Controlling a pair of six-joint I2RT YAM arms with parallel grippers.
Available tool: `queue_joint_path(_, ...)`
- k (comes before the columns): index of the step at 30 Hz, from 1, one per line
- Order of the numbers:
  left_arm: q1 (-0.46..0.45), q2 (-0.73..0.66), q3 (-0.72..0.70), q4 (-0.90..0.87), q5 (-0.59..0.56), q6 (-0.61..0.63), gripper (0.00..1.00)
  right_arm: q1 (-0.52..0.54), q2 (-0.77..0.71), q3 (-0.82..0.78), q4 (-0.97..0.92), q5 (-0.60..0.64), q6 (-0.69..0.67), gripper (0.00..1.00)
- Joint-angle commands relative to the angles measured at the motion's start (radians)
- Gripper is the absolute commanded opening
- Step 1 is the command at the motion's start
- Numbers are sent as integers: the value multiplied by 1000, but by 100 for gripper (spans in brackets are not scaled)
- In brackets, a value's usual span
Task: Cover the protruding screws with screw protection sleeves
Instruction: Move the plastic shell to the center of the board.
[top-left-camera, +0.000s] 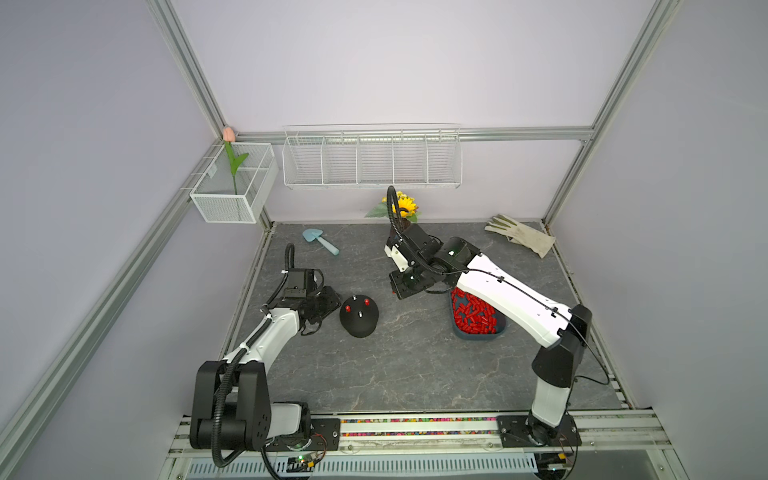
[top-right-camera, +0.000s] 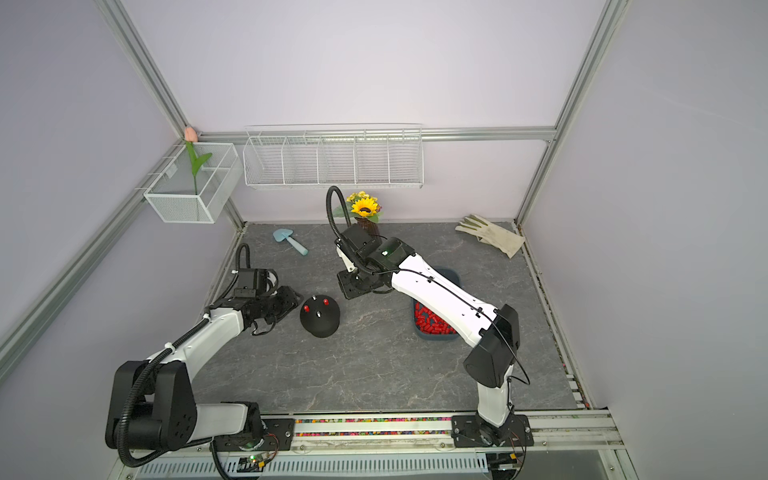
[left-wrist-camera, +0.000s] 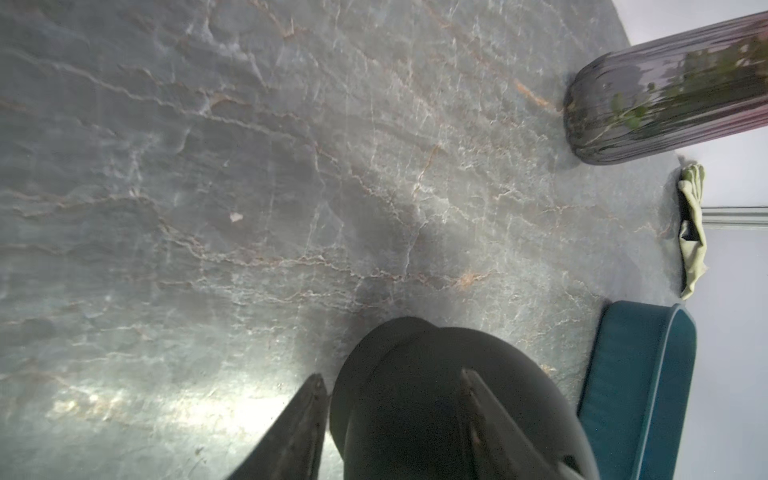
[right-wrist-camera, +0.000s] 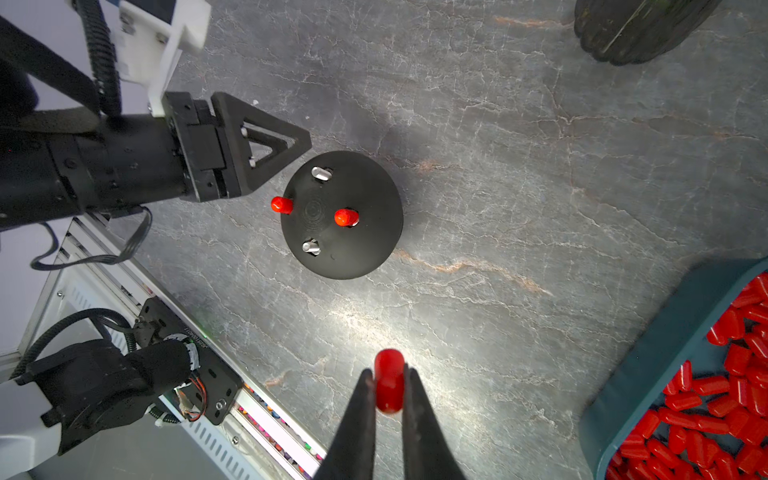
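Observation:
A black dome (top-left-camera: 359, 322) (right-wrist-camera: 353, 249) stands on the grey table. Two of its protruding screws wear red sleeves (right-wrist-camera: 281, 205) (right-wrist-camera: 346, 217). The other two screws (right-wrist-camera: 321, 172) (right-wrist-camera: 311, 247) are bare silver. My right gripper (right-wrist-camera: 386, 372) is shut on one red screw protection sleeve (right-wrist-camera: 389, 384), held above the table between dome and tray. Turned on its side, my left gripper (left-wrist-camera: 390, 374) (top-left-camera: 330, 300) has its jaws apart at the dome's (left-wrist-camera: 415, 415) left edge, one finger (left-wrist-camera: 307, 411) low beside the brim. I cannot tell whether it touches.
A dark blue tray (top-left-camera: 473, 337) (right-wrist-camera: 665, 332) full of red sleeves (top-left-camera: 471, 313) lies right of the dome, partly under my right arm. A sunflower vase (top-left-camera: 405, 210), a blue trowel (top-left-camera: 320, 241) and a glove (top-left-camera: 521, 237) lie along the back. Wire baskets (top-left-camera: 372, 158) hang on the wall.

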Motion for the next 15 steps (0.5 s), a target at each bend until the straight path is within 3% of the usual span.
queue_joint_path(1, 3, -3, -29, 28, 24, -6, 53, 10, 18, 36, -10, -1, 16, 15)
queue_joint_path(15, -1, -13, -137, 185, 77, -116, 52, 23, 40, 55, -13, -4, 19, 15)
